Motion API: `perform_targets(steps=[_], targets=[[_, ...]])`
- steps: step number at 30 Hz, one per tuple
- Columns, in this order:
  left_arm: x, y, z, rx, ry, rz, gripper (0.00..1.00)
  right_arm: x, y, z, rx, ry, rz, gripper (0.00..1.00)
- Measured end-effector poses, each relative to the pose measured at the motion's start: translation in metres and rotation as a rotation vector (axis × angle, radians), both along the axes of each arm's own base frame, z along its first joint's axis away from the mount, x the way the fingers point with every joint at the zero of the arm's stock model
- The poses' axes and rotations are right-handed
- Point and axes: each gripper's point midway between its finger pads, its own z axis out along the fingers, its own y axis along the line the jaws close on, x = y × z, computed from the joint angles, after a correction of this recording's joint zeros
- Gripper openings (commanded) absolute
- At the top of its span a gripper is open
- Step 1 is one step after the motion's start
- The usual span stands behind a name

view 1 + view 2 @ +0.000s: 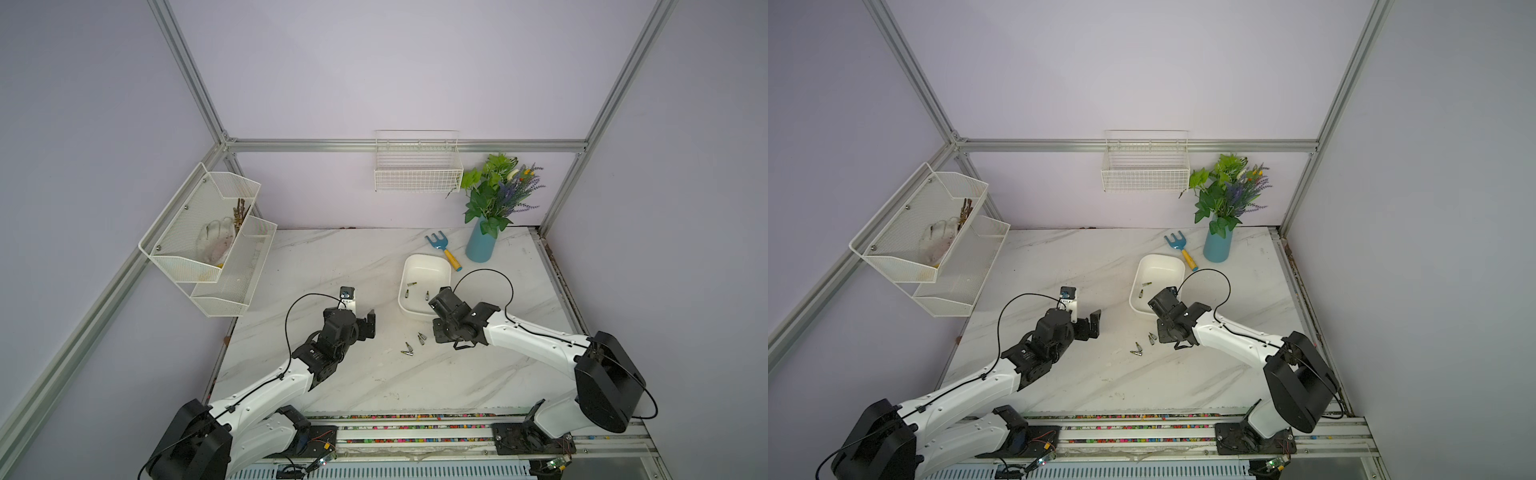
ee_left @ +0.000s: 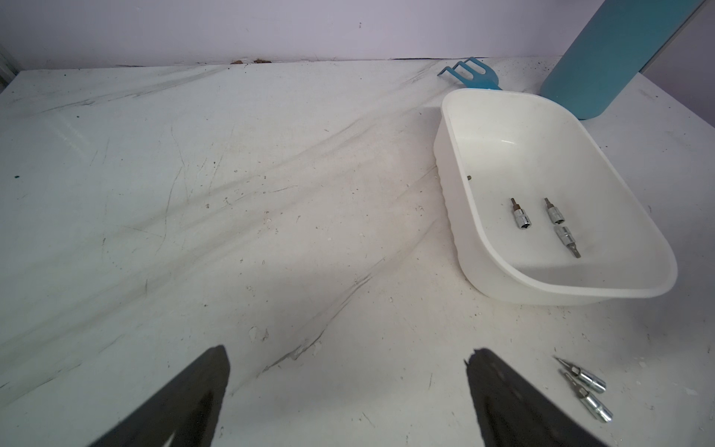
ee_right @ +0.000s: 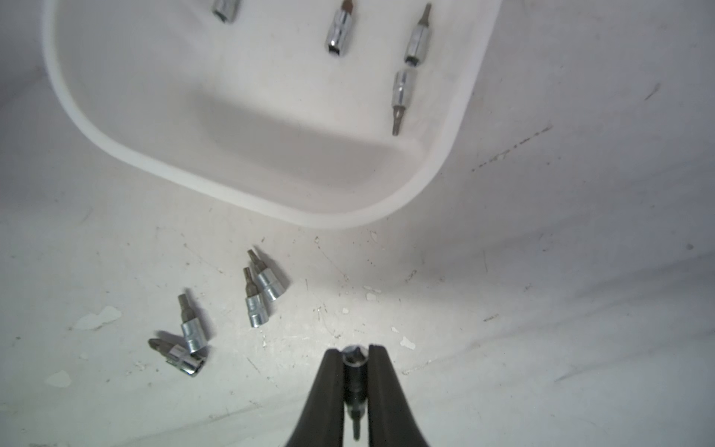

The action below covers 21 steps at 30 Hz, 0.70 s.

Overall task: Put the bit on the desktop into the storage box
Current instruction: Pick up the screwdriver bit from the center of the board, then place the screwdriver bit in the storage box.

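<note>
The left gripper (image 2: 348, 350) hangs over the desktop (image 2: 232, 193) with its jaws spread wide. Two bits (image 2: 584, 377) lie side by side on the desktop, just beside one finger (image 2: 503, 398). The box (image 2: 541, 294) stands near them and holds five bits (image 2: 521, 216). A blue rake (image 2: 470, 73) and a vase (image 2: 611, 58) stand behind the box.

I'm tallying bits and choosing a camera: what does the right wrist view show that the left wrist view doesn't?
Only right wrist: the right gripper shut on a bit, and four loose bits on the desktop. Only left wrist: the open left gripper, the blue garden fork and the blue vase; just two loose bits appear. Both: the desktop and the storage box with bits inside.
</note>
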Motion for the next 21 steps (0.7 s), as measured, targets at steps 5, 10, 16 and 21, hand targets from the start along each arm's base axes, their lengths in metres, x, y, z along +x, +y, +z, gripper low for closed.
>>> perform_targets(steps=[5, 10, 16, 21], targets=[[0.000, 0.000, 0.000, 0.000, 0.000, 0.000, 1.00, 0.029, 0.000, 0.036, 0.056, -0.106, -0.043, 0.13], [0.000, 0.000, 0.000, -0.001, 0.000, 0.000, 1.00, 0.068, -0.003, 0.055, 0.107, -0.192, -0.093, 0.13], [0.000, -0.001, 0.000, -0.002, 0.001, -0.003, 1.00, 0.115, 0.008, 0.039, 0.107, -0.210, -0.109, 0.13], [0.000, -0.001, 0.000, -0.002, 0.001, -0.003, 1.00, 0.145, 0.023, 0.014, 0.090, -0.187, -0.099, 0.15]])
